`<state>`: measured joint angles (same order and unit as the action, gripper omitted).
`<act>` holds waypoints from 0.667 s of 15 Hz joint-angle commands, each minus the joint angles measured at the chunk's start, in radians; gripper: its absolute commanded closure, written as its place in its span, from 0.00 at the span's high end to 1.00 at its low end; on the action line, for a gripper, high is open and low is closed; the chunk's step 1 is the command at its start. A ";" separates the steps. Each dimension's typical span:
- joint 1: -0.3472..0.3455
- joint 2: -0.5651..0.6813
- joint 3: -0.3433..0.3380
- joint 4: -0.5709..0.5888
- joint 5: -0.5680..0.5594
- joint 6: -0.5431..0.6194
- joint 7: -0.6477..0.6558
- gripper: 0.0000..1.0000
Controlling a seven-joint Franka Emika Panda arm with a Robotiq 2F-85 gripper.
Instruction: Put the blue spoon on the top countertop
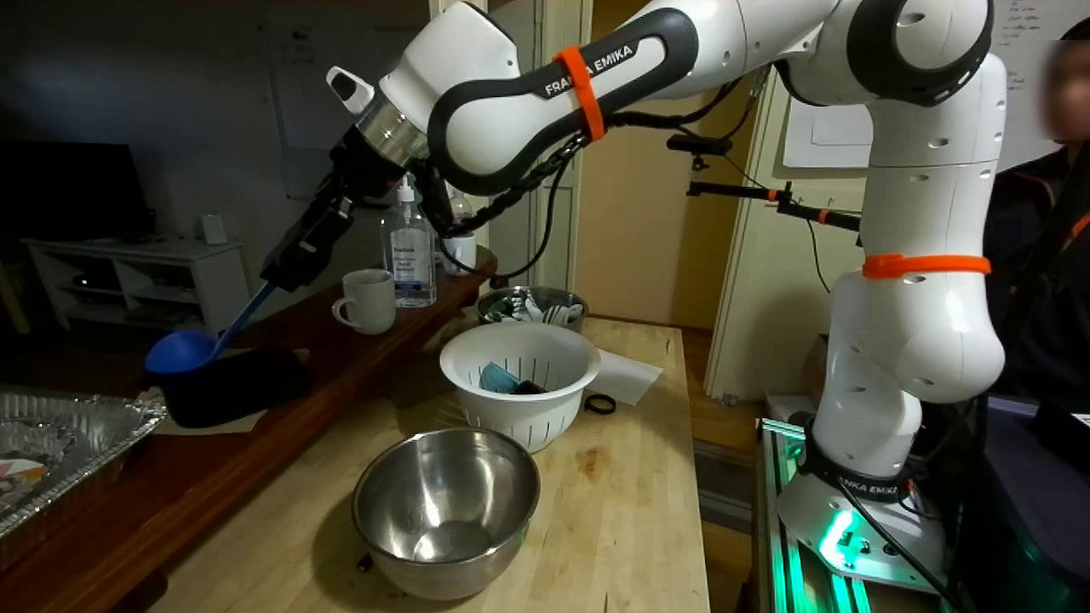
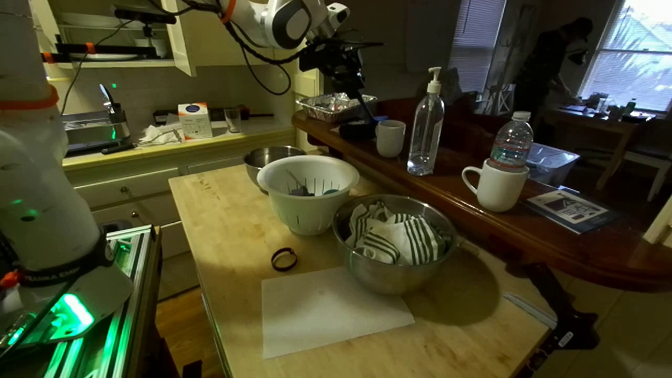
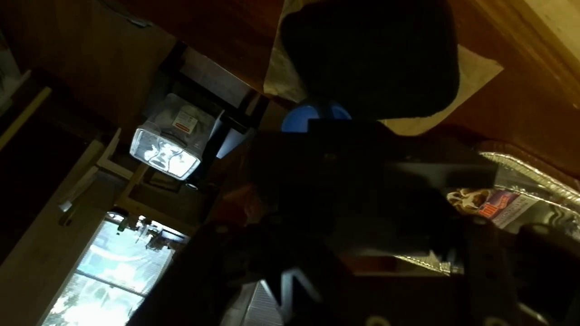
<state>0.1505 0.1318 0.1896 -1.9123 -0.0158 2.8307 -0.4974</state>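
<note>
The blue spoon [image 1: 180, 352] hangs from my gripper [image 1: 278, 277], which is shut on the upper end of its handle. Its bowl points down and out, over the raised top countertop [image 1: 209, 477], a dark reddish-brown wooden surface. In that exterior view the bowl overlaps the edge of a black item [image 1: 234, 387]; whether they touch I cannot tell. Part of the blue bowl [image 3: 299, 118] shows in the wrist view, just past the black item [image 3: 376, 59]. There the jaws are too dark to make out. In an exterior view the gripper's fingers sit a little above the countertop [image 2: 454, 191].
A foil tray [image 1: 77, 434] stands beside the black item. Along the countertop are a white mug [image 1: 369, 301] and a sanitizer bottle [image 1: 410, 255]. On the lower pale counter [image 1: 622, 511] stand a steel bowl [image 1: 447, 511], a white colander [image 1: 519, 358] and a bowl with striped cloth [image 2: 396, 262].
</note>
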 commanded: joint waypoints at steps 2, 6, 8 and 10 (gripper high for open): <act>-0.041 0.042 0.081 0.083 0.255 -0.148 -0.219 0.42; -0.059 0.025 0.073 0.084 0.341 -0.297 -0.269 0.42; -0.063 0.012 0.051 0.066 0.326 -0.297 -0.244 0.42; -0.063 0.005 0.026 0.052 0.280 -0.281 -0.197 0.42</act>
<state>0.0946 0.1590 0.2413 -1.8402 0.2940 2.5617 -0.7393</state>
